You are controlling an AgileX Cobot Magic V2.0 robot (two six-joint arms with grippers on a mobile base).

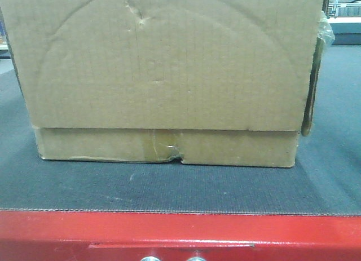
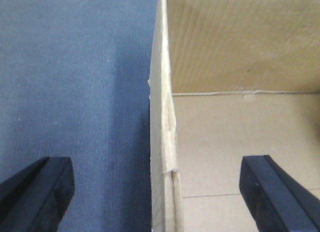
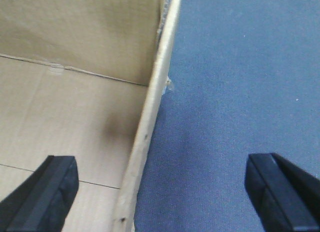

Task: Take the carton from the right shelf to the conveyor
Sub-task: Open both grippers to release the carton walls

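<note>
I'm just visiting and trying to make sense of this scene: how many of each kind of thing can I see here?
carton: 1
conveyor: 1
claws: 2, the left claw and the right claw, both open
silver bolts on the red frame: 2
Total: 6

Carrier: the conveyor point(image 1: 169, 187), a dark grey woven belt across the lower front view, running back past both sides of the load. A few faint pale scuffs on the weave. Near edge bounded by a glossy red frame point(image 1: 180, 233); two silver bolts point(image 1: 149, 259) side by side at its bottom.

On the belt: one carton point(image 1: 163, 69), sitting flat, set back from the frame with a strip of belt between. Its lower band point(image 1: 84, 145) touches the belt; taped, torn notch point(image 1: 176, 154) at the bottom edge. Wrist views show belt running alongside both side walls.
</note>
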